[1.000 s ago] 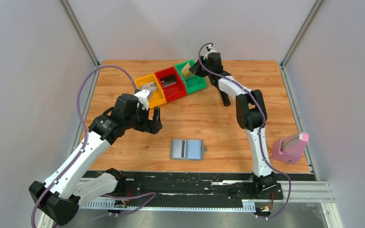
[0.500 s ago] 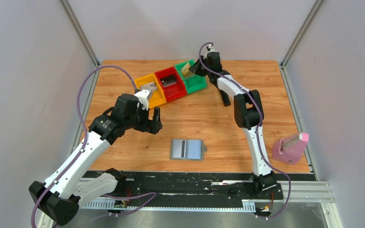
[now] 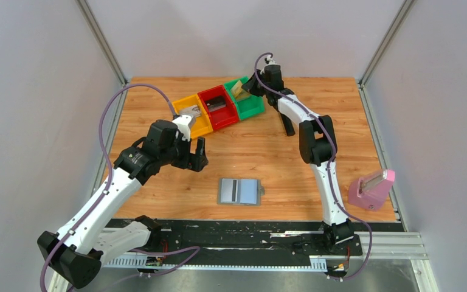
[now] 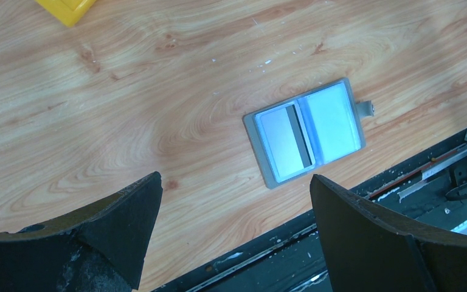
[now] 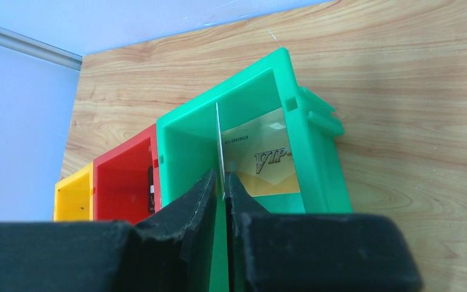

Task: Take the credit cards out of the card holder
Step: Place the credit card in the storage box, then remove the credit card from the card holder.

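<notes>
Pinching a thin card (image 5: 219,140) edge-on between the closed-up jaws of the right gripper (image 5: 224,188) over the green bin (image 5: 319,164), upper centre of the top view, a gold card (image 5: 267,161) lying inside. Holding the left gripper (image 4: 234,182) wide apart at centre left. Leaving the card holder (image 4: 304,140) flat and open on the table (image 4: 127,109), lower centre, untouched.

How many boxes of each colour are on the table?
Yellow box: 1
Red box: 1
Green box: 1
Total: 3 boxes
</notes>
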### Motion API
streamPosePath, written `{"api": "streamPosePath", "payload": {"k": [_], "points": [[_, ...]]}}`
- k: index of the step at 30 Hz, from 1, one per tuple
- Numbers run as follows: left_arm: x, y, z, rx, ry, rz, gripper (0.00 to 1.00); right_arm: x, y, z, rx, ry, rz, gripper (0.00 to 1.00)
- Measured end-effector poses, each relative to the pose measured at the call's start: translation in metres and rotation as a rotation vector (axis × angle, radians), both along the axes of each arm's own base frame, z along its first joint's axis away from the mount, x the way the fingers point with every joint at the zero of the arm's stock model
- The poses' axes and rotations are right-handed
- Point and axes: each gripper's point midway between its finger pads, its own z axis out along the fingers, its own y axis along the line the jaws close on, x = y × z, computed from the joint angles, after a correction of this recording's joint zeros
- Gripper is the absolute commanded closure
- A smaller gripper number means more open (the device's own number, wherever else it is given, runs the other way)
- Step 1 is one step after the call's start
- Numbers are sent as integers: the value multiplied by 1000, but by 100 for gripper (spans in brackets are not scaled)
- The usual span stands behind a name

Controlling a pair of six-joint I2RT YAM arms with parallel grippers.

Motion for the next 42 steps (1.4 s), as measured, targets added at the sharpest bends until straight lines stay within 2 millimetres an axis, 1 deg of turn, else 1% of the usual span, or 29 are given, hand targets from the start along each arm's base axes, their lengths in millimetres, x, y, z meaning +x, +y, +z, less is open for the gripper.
{"api": "streamPosePath", "payload": {"k": [9, 12, 16, 20, 23, 27, 30, 33, 34, 36, 39, 40, 42], "points": [[0, 0, -2, 3, 5, 0, 0, 4, -2, 4, -16, 7, -12, 80], [0, 0, -2, 4, 5, 0, 0, 6, -4, 8, -28, 0, -20, 76], [0, 0, -2, 5, 5, 1, 0, 9, -6, 16, -47, -20, -25, 73], [0, 2, -5, 16, 18, 6, 0, 10, -8, 19, -74, -34, -28, 72], [-1, 2, -6, 19, 25, 7, 0, 8, -10, 19, -91, -30, -24, 71], [-1, 2, -7, 16, 33, 13, 0, -5, -14, 26, -110, -13, -11, 69], [-1, 1, -10, 15, 49, 22, 0, -25, -19, 43, -113, 3, -3, 67], [-1, -1, -13, 13, 69, 27, 0, -54, -26, 67, -115, 17, 2, 65], [-1, -2, -14, 6, 78, 29, 0, -67, -28, 75, -112, 22, 1, 65], [-3, -3, -14, -8, 85, 33, 0, -95, -33, 85, -106, 41, 3, 65], [-7, -6, -11, -44, 87, 38, 1, -144, -40, 87, -99, 96, 12, 65], [-9, -6, -10, -58, 87, 39, 2, -157, -40, 85, -98, 112, 17, 65], [-12, -8, -9, -82, 91, 40, 4, -185, -40, 77, -100, 151, 33, 64]]}}
